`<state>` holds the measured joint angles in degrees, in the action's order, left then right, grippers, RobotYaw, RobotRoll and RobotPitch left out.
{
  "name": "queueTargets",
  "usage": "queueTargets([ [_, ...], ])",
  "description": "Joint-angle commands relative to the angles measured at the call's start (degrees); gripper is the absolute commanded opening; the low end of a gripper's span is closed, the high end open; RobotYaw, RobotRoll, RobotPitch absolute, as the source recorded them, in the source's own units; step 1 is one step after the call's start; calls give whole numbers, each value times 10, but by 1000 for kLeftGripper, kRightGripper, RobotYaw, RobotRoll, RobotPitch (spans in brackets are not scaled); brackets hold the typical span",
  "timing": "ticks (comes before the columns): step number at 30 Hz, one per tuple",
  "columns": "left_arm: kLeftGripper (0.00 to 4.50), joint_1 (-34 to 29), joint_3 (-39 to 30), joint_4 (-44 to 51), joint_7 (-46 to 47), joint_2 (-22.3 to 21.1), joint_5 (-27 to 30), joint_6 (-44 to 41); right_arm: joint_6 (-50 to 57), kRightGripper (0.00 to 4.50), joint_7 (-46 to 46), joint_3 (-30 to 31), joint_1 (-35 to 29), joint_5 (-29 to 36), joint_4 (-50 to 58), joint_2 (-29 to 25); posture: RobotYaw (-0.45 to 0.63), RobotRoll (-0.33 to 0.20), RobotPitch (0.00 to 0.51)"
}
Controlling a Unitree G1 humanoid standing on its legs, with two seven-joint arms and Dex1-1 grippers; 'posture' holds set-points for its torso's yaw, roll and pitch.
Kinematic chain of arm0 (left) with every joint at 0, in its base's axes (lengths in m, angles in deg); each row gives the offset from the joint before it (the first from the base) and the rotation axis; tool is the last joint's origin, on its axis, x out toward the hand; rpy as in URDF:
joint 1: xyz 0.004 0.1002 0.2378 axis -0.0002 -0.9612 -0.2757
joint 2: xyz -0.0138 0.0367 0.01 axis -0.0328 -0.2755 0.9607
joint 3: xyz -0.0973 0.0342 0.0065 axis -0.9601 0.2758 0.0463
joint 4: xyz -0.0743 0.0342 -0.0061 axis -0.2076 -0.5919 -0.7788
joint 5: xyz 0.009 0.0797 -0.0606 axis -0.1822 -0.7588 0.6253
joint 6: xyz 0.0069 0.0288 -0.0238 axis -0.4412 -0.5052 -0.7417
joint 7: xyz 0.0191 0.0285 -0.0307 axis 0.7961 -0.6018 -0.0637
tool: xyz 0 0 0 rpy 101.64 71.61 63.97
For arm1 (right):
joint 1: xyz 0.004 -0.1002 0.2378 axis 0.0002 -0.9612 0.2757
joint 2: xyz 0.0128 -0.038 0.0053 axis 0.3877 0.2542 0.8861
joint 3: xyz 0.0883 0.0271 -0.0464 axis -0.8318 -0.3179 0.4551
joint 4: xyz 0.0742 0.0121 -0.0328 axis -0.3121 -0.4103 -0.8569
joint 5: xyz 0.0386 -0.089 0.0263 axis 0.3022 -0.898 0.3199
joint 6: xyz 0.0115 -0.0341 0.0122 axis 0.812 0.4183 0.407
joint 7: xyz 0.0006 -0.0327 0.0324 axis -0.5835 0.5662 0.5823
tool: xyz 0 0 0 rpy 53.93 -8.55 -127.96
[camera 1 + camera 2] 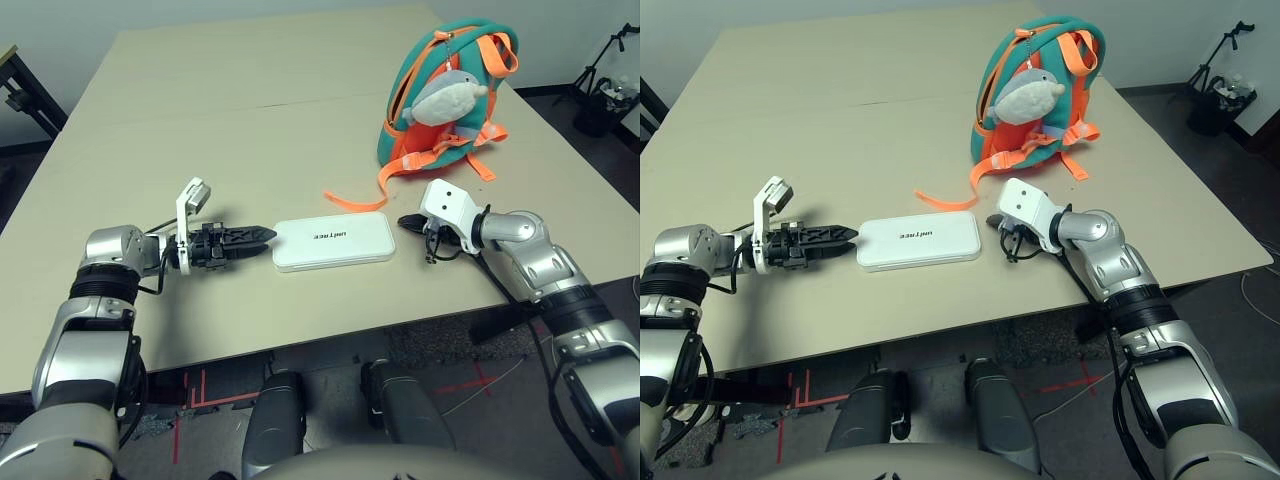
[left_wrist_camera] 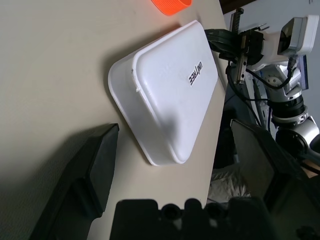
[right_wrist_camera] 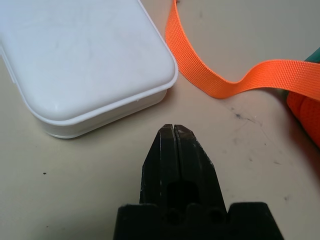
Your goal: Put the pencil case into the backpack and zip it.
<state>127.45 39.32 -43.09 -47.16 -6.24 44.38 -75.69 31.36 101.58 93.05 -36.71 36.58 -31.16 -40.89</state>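
Table (image 1: 200, 120): pale beige, plain, with a few small dark specks seen in the right wrist view.
Pencil case (image 1: 334, 243): white all over, small dark lettering on the top face.
Backpack (image 1: 440, 100): teal body; orange straps, trim and back panel. One loose orange strap (image 1: 355, 200) trails on the table.
Plush fish toy (image 1: 452, 98): grey upper side, white underside, hanging on the backpack.
Left gripper (image 1: 262, 237): black fingers, white bracket behind them.
Right gripper (image 3: 173, 131): black fingers, white housing.
Forearms: silver with black joints and cables.
Floor under the table edge: dark grey, red tape marks (image 1: 190, 390).
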Motion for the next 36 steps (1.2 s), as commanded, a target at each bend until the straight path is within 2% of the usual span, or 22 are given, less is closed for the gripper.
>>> queueTargets([
  [1, 4500, -1, 3, -21, 8, 4, -22, 4, -1, 30, 11, 9, -9, -11, 7, -10, -115, 0, 113],
  [14, 4500, 5, 2, -40, -8, 2, -24, -53, 0, 30, 27, 18, -12, -19, 9, -6, -111, 0, 112],
  [27, 4500, 7, 2, -55, -3, 8, -28, -74, -3, 30, 37, 35, -11, -20, 10, -2, -106, 0, 115],
  [36, 4500, 9, -2, -51, 3, 6, -26, -88, -1, 30, 48, 67, 8, -28, 17, 40, -105, 0, 111],
])
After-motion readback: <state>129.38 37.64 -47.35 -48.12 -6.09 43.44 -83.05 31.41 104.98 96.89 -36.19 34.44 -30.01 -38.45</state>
